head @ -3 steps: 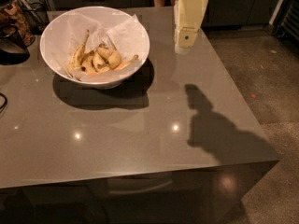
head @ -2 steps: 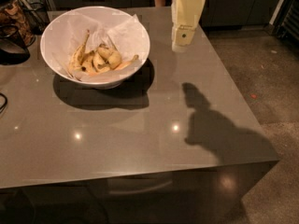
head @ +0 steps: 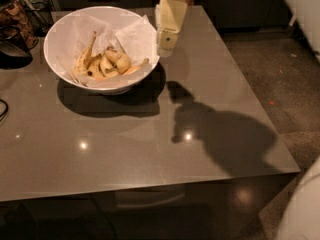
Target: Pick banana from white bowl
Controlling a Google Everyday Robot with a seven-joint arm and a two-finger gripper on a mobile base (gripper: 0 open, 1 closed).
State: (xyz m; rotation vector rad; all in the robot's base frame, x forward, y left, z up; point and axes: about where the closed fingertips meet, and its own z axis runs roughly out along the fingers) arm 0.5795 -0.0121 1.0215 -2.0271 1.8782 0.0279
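The white bowl (head: 56, 33) stands at the back left of the grey table, lined with crumpled white paper. Several bananas lie in it. The banana (head: 84, 57), long, freckled and with a thin dark stem pointing up, lies at the left of the pile. Shorter yellow bananas (head: 116, 61) lie to its right. My gripper (head: 166, 46), cream-coloured, hangs down from the top of the view just beyond the bowl's right rim, above the table. It holds nothing that I can see.
A dark jar (head: 11, 11) and a black object (head: 12, 51) stand at the table's left edge. The table (head: 150, 144) ends at the front and right, with speckled floor (head: 280, 74) beyond. A white robot part (head: 302, 209) fills the bottom right corner.
My gripper has moved left, from over the table's back right corner to right beside the bowl's right rim. The bowl and bananas have not moved.
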